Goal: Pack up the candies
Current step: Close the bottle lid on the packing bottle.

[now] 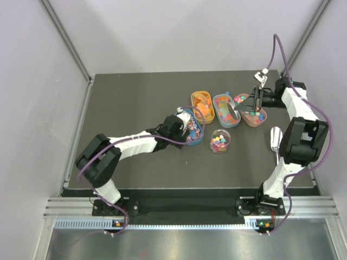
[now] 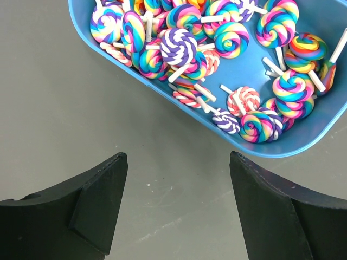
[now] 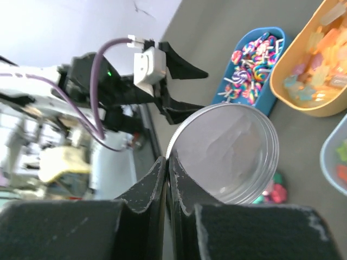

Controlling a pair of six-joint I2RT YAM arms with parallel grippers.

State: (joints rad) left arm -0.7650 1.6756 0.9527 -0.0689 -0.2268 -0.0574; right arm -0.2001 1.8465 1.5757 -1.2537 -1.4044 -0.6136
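There are four oval trays [image 2: 303, 143], one clear tub [image 1: 220, 141], one clear lid [image 3: 227, 151], one metal scoop [image 1: 275, 138] and countless candies [image 2: 179, 46].

Bright even light, soft shadows, blurred right-wrist background

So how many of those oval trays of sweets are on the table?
4, in a row: a blue tray at the left, then an orange tray, a grey-blue tray, and a pinkish tray partly hidden under the right gripper.

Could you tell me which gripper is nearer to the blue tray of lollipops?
Left. The left gripper sits open right beside the blue tray; the right gripper, pinching a clear lid, is far to its right.
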